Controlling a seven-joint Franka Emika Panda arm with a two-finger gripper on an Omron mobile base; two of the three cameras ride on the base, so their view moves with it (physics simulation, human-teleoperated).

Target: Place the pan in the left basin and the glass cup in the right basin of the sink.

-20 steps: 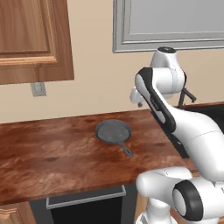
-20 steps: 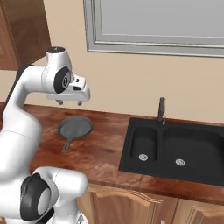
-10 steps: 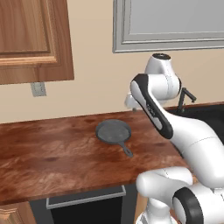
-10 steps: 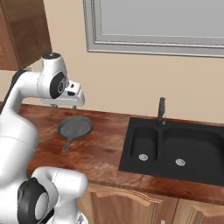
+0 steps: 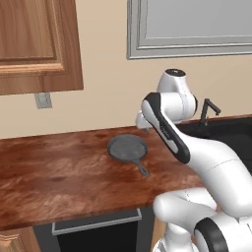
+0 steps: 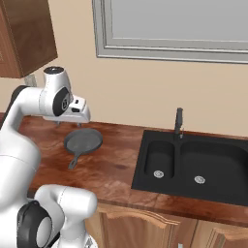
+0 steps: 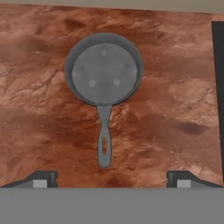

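In the hand view the gripper [image 7: 109, 181] occupied the bottom edge, its jaws released and spread wide with nothing between them. Just above, at frame centre, the pan [image 7: 104, 72] lay flat on the brown tabletop [image 7: 39, 109], its handle pointing down toward the jaws and not touching them. In the left base view the pan [image 5: 127, 148] sat at mid-frame, beside the arm. In the right base view the pan [image 6: 83, 141] lay at centre left, well apart from the sink [image 6: 193, 167] at right. The left basin [image 6: 160, 160] and the right basin [image 6: 213, 167] each showed a silver drain. A faucet [image 6: 178, 122] stood behind them.
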